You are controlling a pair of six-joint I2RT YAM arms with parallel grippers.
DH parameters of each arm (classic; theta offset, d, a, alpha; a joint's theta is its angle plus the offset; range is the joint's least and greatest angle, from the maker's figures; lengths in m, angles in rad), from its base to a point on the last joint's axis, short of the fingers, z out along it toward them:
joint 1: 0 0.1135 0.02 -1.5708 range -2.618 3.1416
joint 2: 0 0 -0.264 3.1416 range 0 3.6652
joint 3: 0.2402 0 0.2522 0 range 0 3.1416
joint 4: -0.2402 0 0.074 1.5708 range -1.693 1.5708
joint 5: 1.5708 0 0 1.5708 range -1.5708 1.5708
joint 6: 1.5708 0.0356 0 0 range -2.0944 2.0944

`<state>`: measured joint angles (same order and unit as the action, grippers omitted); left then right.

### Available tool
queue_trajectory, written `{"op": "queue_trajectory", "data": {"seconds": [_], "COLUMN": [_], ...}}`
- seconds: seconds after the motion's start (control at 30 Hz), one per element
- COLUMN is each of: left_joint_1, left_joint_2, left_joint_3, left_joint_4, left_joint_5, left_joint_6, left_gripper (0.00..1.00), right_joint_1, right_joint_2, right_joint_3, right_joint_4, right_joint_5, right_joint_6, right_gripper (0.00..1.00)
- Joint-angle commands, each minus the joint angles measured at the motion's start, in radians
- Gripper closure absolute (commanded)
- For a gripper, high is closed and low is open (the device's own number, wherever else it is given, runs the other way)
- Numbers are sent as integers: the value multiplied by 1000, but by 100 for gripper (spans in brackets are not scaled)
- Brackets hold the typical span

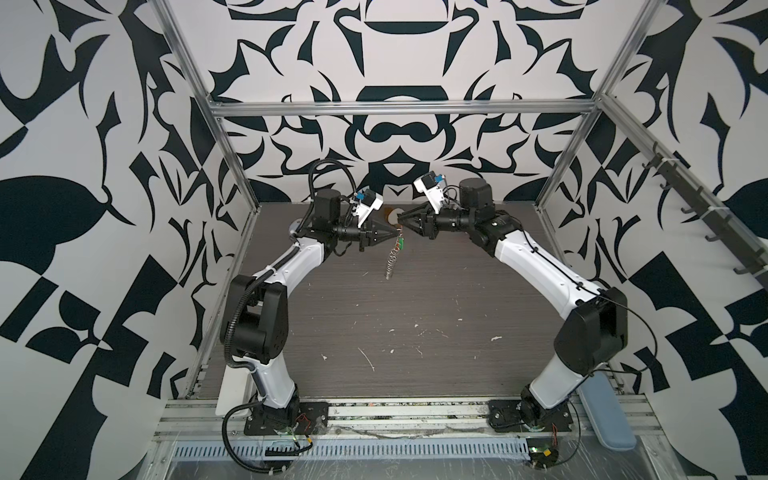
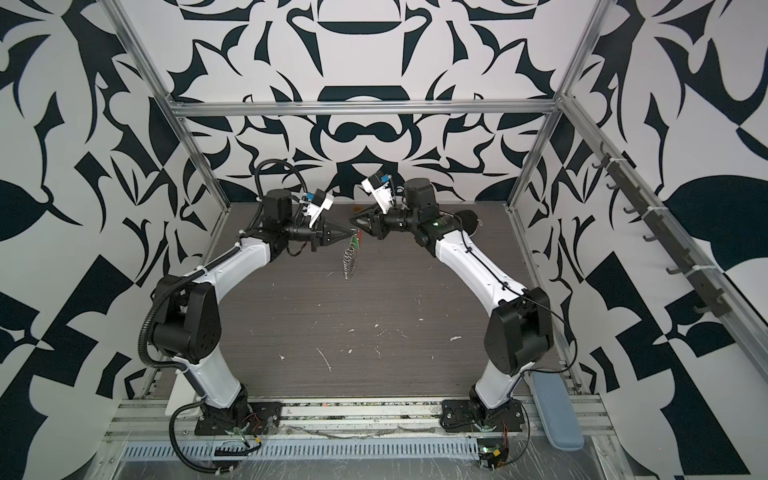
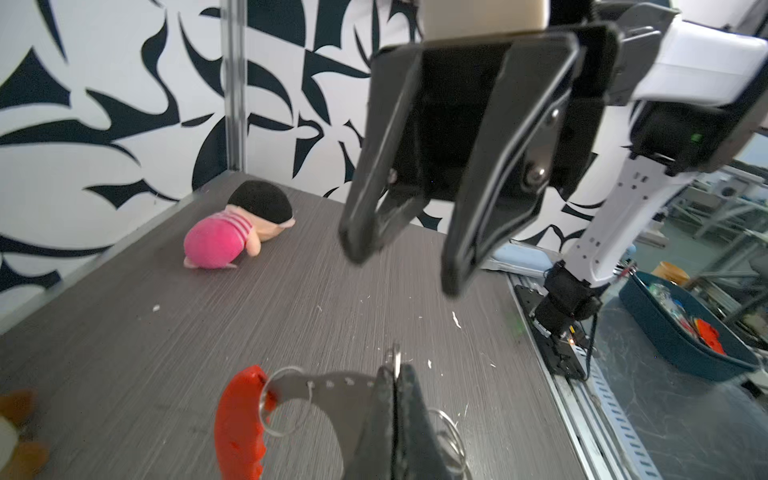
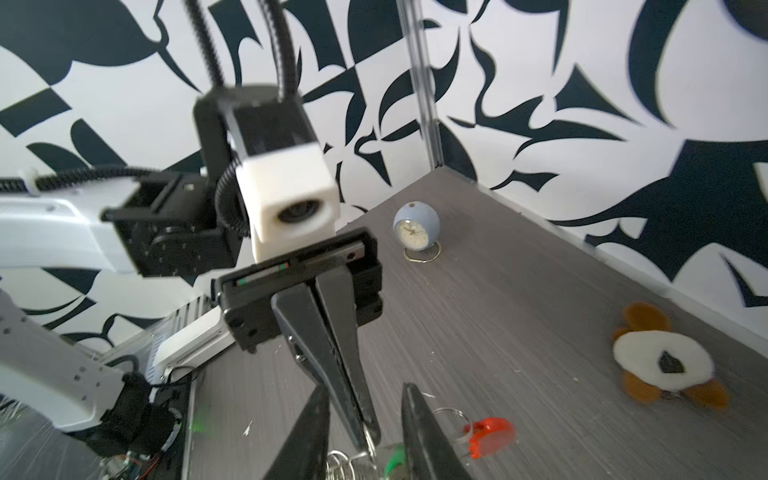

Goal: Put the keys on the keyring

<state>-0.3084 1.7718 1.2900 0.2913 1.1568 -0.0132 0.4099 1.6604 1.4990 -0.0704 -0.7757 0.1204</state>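
Observation:
My left gripper (image 1: pixel 394 233) is raised over the far middle of the table and shut on a metal ring at the top of the keyring (image 1: pixel 390 266). The silver chain of rings dangles below it in both top views. The keyring's orange-red strip (image 3: pixel 241 424) sticks out beside the jaws on a grey metal piece. The green key (image 4: pixel 395 457) hangs among the top rings just under the left fingertips. My right gripper (image 4: pixel 365 390) faces the left one with its jaws open, one finger on each side of the left gripper's tip (image 4: pixel 370 432), gripping nothing.
A pink plush doll with a black head (image 3: pixel 224 241) lies near the far right corner. A pale blue globe clock (image 4: pixel 417 228) on a wire stand sits toward the far left, and a brown and white plush (image 4: pixel 660 365) at the far middle. A dark blue tray (image 3: pixel 681 328) stands beyond the table's edge.

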Motion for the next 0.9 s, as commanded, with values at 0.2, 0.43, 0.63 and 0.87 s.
{"op": "queue_trajectory", "data": {"seconds": [0.2,0.43,0.63,0.87], "left_joint_1": [-20,-54,-66,-64], "left_joint_2": [106,102,90,77], "left_joint_3": [-107,-115,-111,-105], "left_joint_4": [1150,1150,1151,1151], "left_joint_5": [-454,-505,-462,-434], "left_joint_6": [-714,-683,-692,-711], "left_gripper": [100,100,100,100], "right_joint_1": [-77,-78,-78,-75], "right_joint_2": [-120,-92,-13,43], "right_joint_3": [-182,-158,-93,-54], "right_joint_4": [379,448,591,672], "right_joint_5": [83,82,-7,-81], "right_joint_6": [336,417,549,618], "right_gripper": [62,62,62,62]}}
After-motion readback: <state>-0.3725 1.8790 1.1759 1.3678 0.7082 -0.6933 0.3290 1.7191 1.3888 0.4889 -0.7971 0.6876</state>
